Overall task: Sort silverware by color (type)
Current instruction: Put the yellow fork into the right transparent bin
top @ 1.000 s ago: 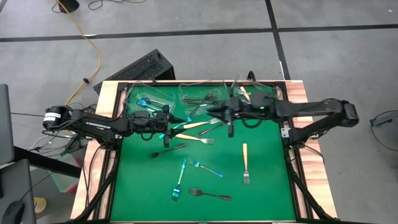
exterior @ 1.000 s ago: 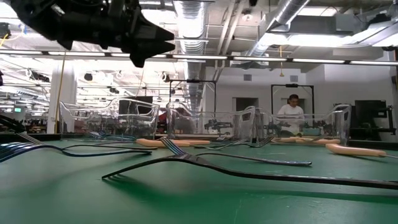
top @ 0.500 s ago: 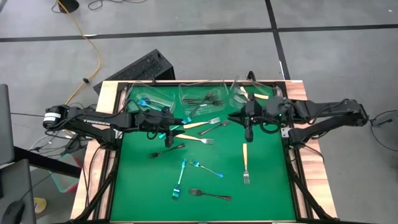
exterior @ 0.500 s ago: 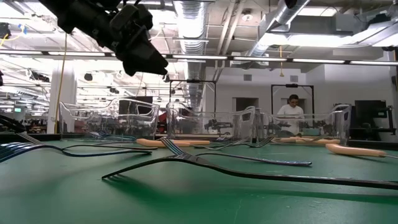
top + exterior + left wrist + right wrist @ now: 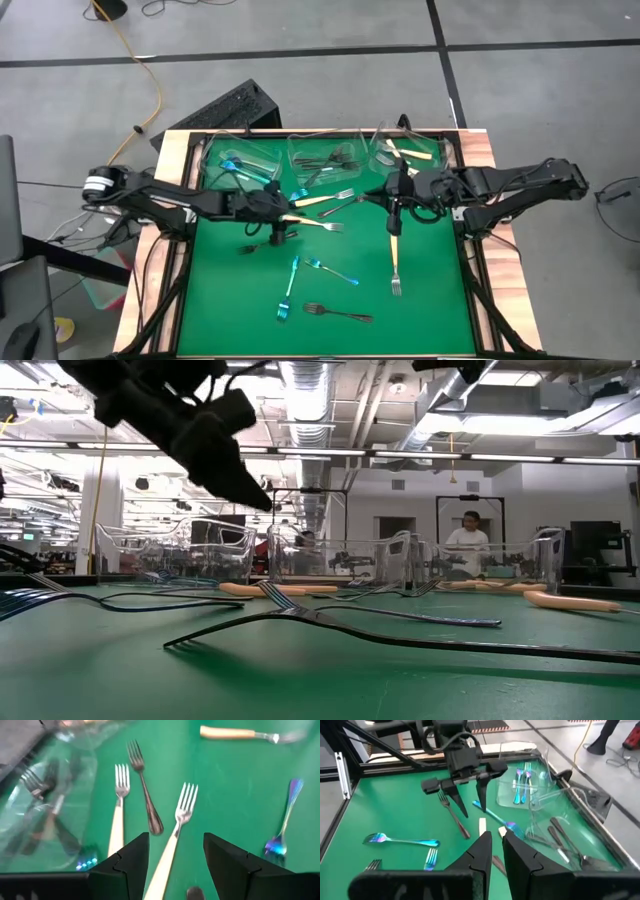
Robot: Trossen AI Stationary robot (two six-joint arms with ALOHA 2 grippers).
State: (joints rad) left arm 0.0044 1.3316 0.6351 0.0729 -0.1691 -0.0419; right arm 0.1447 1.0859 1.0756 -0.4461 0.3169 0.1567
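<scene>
**Forks still loose on the green worktop: left arm lines up a pick**

Left gripper (image 5: pixel 276 233) hangs low over the middle of the green worktop (image 5: pixel 430 300), fingers (image 5: pixel 125 865) partly open and empty. Its wrist view shows a cream-handled fork (image 5: pixel 172 842) running between them, with a second cream-handled fork (image 5: pixel 117 815) and a dark fork (image 5: pixel 146 795) just beside it. To do this well, I judge it should centre on one handle, come straight down, and close without catching the neighbours, then carry the fork to the clear tub (image 5: pixel 405 152) that holds cream handles.

Right gripper (image 5: pixel 394 222) hovers over the handle end of another cream-handled fork (image 5: pixel 394 262), fingers (image 5: pixel 482 852) nearly together, holding nothing.

Iridescent blue forks (image 5: pixel 288 285) lie nearer the front edge. No writing is legible.
</scene>
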